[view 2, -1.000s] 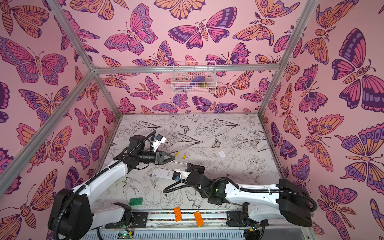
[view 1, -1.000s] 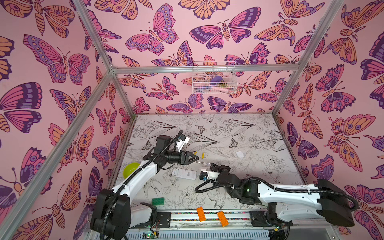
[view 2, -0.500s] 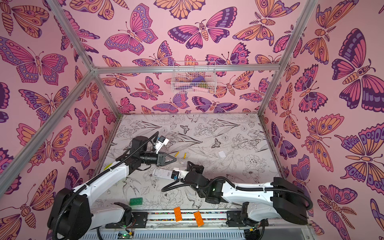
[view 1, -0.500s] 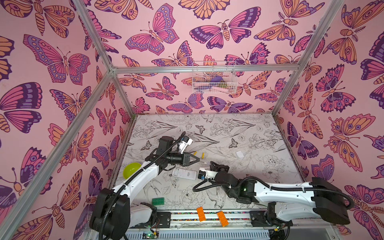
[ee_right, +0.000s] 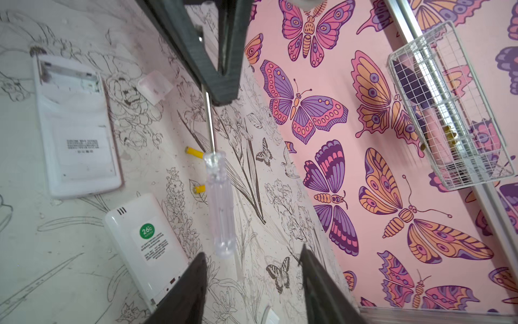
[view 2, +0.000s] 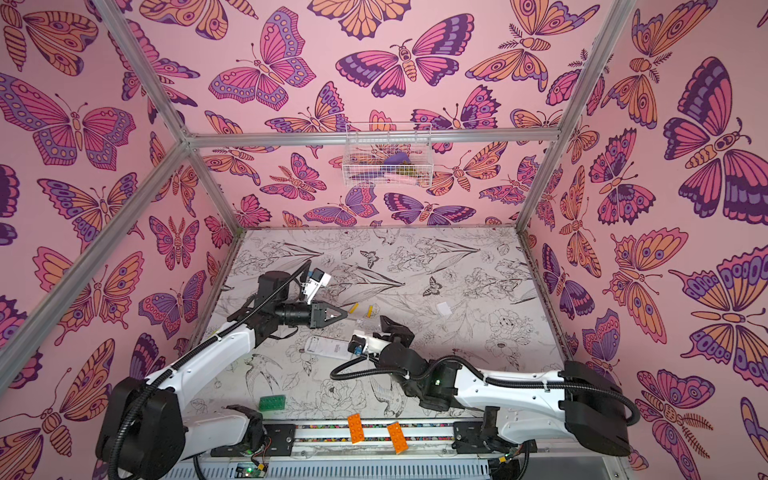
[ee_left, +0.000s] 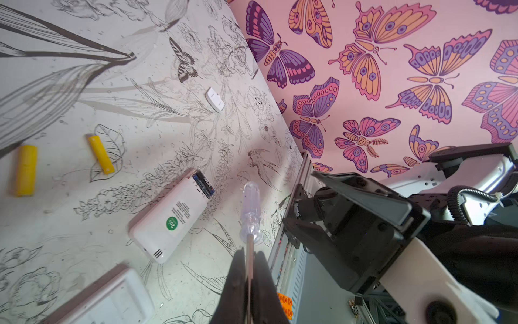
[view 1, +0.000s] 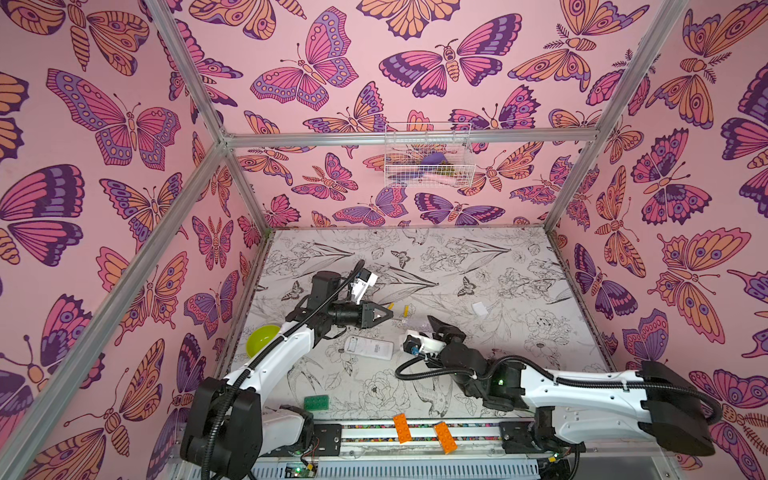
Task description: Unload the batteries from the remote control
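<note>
Your left gripper (ee_left: 249, 259) pinches the screwdriver (ee_left: 250, 213) by its thin metal part; your right gripper (ee_right: 252, 252) is spread wide (holding nothing). Two yellow batteries (ee_left: 25, 169) lie on the table (ee_left: 70, 224). Next, I think, you poke the black batteries (ee_left: 204, 183) out of the small remote (ee_left: 171, 218).

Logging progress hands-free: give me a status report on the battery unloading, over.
Left gripper shut on screwdriver shaft; right gripper open by its handle. Two yellow batteries out on table; black batteries still in the remote. Bay uncovered, nothing on it.
</note>
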{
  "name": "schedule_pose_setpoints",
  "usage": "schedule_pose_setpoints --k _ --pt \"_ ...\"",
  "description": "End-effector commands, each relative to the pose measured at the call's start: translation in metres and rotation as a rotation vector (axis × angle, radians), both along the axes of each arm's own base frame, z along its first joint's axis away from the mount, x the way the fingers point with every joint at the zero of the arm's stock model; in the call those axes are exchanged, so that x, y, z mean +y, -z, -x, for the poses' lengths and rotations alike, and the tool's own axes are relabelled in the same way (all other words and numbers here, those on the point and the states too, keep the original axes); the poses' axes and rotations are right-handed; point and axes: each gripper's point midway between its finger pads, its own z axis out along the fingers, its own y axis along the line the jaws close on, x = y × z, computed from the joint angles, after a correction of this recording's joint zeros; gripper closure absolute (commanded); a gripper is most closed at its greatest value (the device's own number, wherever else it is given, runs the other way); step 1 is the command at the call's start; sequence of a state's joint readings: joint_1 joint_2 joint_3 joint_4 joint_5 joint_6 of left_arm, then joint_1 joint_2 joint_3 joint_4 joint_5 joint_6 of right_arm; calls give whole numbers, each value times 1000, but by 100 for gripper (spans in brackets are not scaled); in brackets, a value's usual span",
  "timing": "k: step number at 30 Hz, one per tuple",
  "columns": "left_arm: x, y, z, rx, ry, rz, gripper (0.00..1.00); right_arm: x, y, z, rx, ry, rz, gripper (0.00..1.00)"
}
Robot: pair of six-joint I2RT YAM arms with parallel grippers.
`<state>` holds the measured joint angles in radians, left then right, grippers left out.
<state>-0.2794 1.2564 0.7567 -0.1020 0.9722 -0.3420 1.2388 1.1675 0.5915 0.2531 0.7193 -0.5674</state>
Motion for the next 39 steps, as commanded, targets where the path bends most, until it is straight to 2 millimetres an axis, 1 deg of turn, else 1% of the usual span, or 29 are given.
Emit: schedule_pose_setpoints --k 1,5,8,9,10,12,13,15,17,19,21,23,25,27,29,30,32,34,36,39 --pt "10 -15 -8 -62 -32 7 100 -8 -1 -2 89 27 -187 36" --pt "20 -30 -13 -67 -53 42 100 -23 -9 -13 174 113 -377 26" --pt "26 -31 -18 -92 -77 31 100 -35 -11 -22 215 183 -504 15" --pt "28 -33 -18 -93 -82 30 100 -43 -12 -28 236 232 -576 10" --pt "29 -36 -19 -91 -84 33 100 -52 -12 -34 265 295 -664 0" --pt "31 -41 -19 -89 -84 45 100 -73 -12 -45 324 432 -828 1" --pt "31 -43 -19 -95 -82 47 100 -80 -8 -48 369 480 -890 1" --pt "32 -45 -21 -113 -79 49 100 -82 -1 -53 476 482 -962 1" --pt "34 -48 -23 -109 -87 54 100 -85 4 -58 546 494 -1044 1" --pt "37 -53 -25 -95 -100 65 100 -83 1 -61 604 476 -1111 1" --pt "37 -53 -25 -96 -96 70 100 -83 -1 -63 638 484 -1157 1" --pt "37 -54 -26 -99 -93 84 100 -80 -2 -65 681 483 -1219 1" --pt "36 -59 -27 -79 -96 108 100 -72 -3 -69 757 457 -1319 1" --pt "34 -64 -25 -73 -82 133 100 -58 -5 -70 849 396 -1425 1" --pt "33 -64 -26 -76 -79 154 100 -43 -7 -70 920 326 -1483 1" --pt "33 -64 -27 -77 -83 167 100 -35 -12 -70 945 279 -1510 0" --pt "32 -65 -28 -59 -91 198 100 -23 -18 -71 994 210 -1558 6" --pt "32 -69 -28 -46 -91 223 100 -12 -30 -71 1034 135 -1598 10" --pt "31 -68 -29 -48 -95 236 100 2 -44 -67 1088 49 -1596 13" --pt "30 -66 -29 -49 -104 253 100 19 -59 -64 1138 -59 -1600 17"
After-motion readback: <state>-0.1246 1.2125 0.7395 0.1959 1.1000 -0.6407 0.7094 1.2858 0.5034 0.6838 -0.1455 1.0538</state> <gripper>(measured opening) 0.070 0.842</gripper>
